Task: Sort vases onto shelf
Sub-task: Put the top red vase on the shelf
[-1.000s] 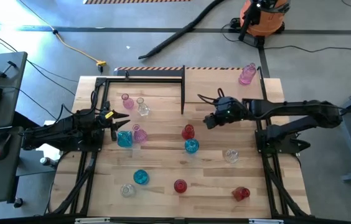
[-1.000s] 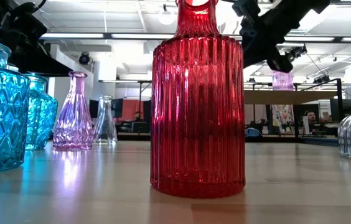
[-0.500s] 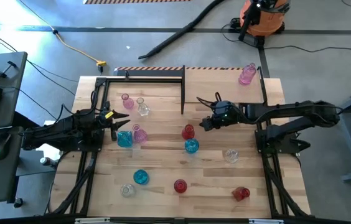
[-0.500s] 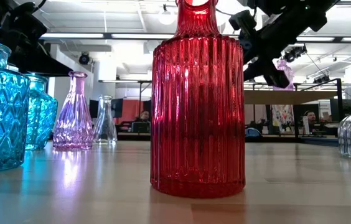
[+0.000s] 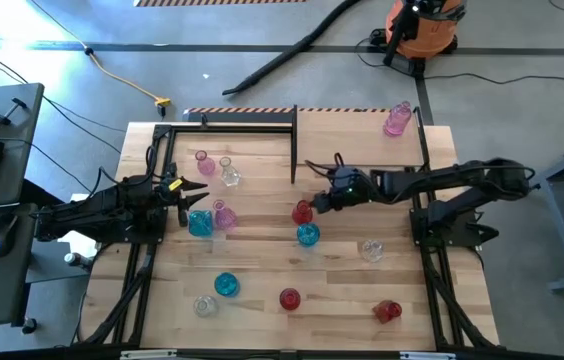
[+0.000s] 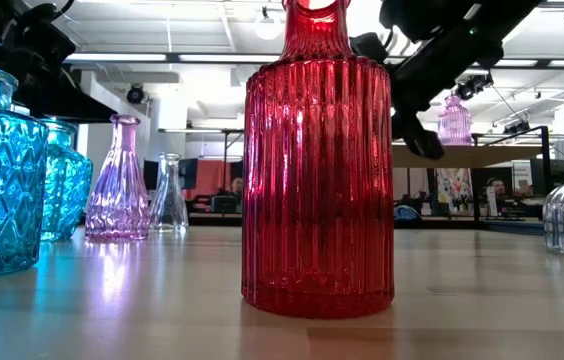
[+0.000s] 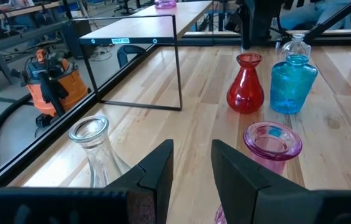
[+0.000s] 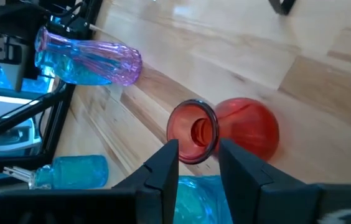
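Several small glass vases stand on their bases on the wooden table, among them a red vase [image 5: 302, 212] and a blue vase [image 5: 308, 235] at mid-table. One pink vase [image 5: 397, 118] stands on the plywood shelf [image 5: 362, 135] at the far right. My right gripper [image 5: 320, 200] hangs open, slanting down just above the red vase's mouth [image 8: 193, 132], fingers apart and touching nothing. My left gripper [image 5: 190, 190] waits open at the left edge, above a pink vase [image 7: 272, 139] and next to a clear vase [image 7: 92, 144].
A bare black open frame [image 5: 227, 125] stands at the far left of the table. More vases sit along the near side: blue [image 5: 226, 285], clear [image 5: 205, 305], red [image 5: 289, 298], red [image 5: 387, 311], clear [image 5: 371, 250]. A tall ribbed red vase [image 6: 317, 160] fills the low view.
My right gripper has come down and toward the table's left edge, from beside the shelf to just over the red vase. The vases have stayed where they were.
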`<state>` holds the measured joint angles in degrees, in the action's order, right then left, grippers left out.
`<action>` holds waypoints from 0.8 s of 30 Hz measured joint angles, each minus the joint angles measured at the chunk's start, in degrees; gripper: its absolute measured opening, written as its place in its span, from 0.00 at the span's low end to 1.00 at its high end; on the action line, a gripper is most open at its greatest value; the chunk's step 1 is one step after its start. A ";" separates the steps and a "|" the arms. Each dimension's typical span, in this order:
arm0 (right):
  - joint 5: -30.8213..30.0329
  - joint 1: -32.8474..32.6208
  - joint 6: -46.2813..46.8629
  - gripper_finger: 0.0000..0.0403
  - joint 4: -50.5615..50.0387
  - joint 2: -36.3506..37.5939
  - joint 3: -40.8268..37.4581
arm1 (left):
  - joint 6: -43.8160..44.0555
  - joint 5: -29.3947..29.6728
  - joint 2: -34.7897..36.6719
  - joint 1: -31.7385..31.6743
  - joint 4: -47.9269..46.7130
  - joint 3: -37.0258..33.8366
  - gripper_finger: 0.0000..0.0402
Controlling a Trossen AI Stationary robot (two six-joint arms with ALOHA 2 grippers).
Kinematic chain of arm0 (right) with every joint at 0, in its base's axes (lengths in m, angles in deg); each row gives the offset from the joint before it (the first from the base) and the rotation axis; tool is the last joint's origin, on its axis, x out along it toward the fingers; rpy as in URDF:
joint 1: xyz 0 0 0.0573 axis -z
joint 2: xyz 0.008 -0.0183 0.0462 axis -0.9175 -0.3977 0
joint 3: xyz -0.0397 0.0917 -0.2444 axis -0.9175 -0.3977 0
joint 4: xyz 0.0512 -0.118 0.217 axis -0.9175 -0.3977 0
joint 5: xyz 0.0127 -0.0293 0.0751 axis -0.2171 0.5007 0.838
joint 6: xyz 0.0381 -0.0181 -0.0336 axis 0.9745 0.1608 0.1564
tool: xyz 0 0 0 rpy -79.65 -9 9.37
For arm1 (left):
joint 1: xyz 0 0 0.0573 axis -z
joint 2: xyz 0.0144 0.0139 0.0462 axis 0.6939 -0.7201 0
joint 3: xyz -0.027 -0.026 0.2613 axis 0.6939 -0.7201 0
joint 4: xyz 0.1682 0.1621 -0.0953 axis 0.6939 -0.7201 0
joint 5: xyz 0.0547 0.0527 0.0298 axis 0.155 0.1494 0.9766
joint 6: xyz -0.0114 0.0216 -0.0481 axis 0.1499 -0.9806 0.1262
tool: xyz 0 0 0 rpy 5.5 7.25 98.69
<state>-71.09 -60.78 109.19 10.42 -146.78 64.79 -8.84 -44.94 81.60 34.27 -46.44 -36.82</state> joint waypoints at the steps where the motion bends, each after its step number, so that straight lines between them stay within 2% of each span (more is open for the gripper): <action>1: 0.00 -0.10 0.08 0.23 0.42 -0.43 0.00 | 0.06 0.00 0.00 0.02 0.02 -0.01 0.25; 24: -1.12 -0.33 0.62 0.23 1.46 -2.36 0.00 | 0.03 0.00 0.00 0.01 0.02 0.00 0.25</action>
<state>-72.21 -61.11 109.82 11.87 -149.15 64.79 -8.81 -44.94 81.60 34.28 -46.42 -36.82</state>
